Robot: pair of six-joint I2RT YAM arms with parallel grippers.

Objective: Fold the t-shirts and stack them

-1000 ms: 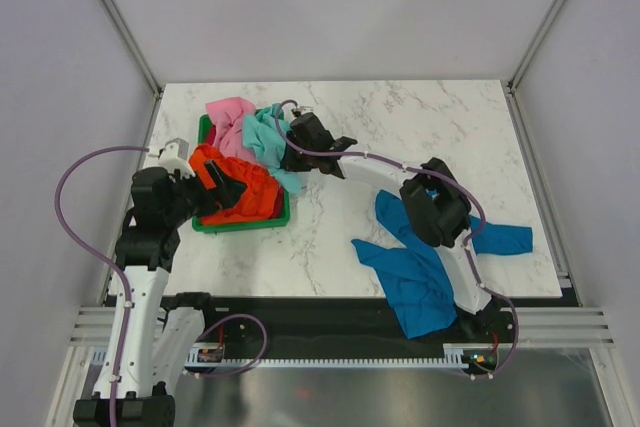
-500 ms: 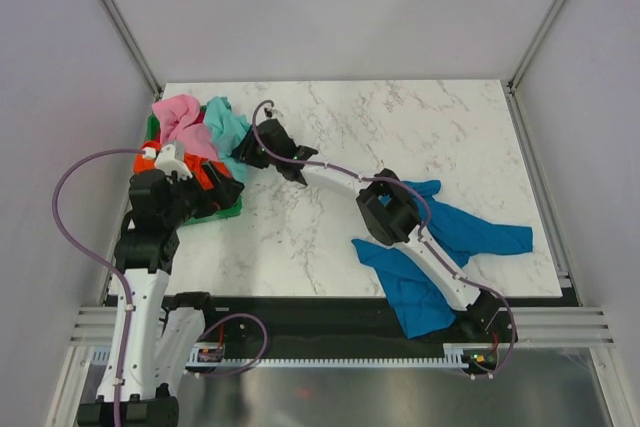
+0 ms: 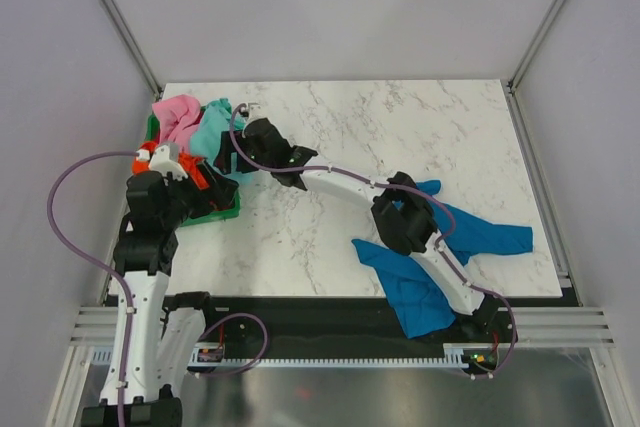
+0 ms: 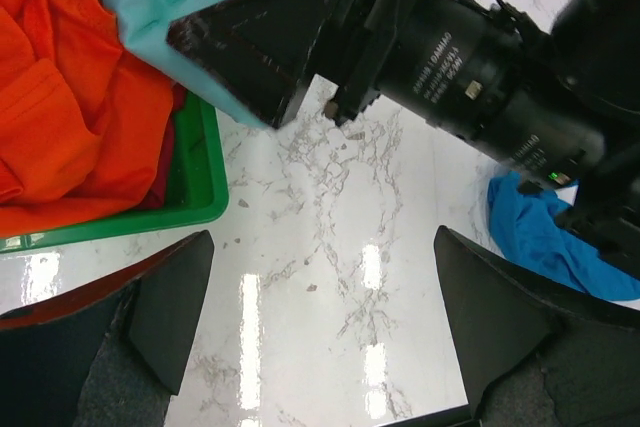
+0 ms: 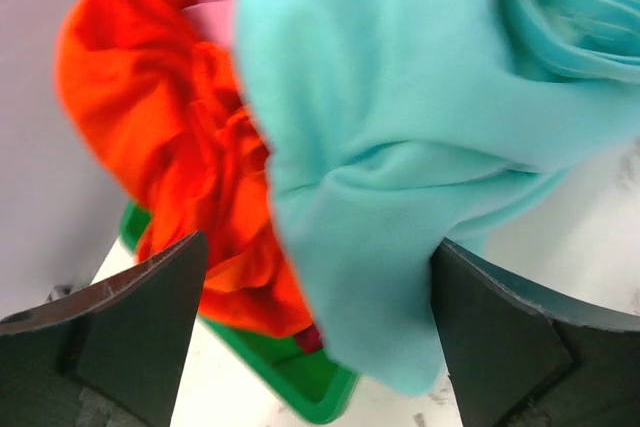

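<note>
Three shirts, the pink t-shirt (image 3: 178, 112), orange-red t-shirt (image 4: 70, 97) and mint-green t-shirt (image 5: 400, 147), fill the green basket (image 4: 200, 202) at the table's (image 3: 400, 117) left edge, with the left gripper (image 4: 322, 247) wide and empty beside it, the right gripper (image 5: 318, 247) gaping around mint-green cloth, and the blue t-shirt (image 3: 415, 282) crumpled front right.

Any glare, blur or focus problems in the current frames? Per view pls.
Left wrist: bright glare streaks on the glossy white marble table, otherwise sharp. Right wrist: soft all over; the mint-green cloth t-shirt and the orange-red cloth t-shirt fill the frame with smeared edges. Top external: even light, faint shadows, no visible blur.
</note>
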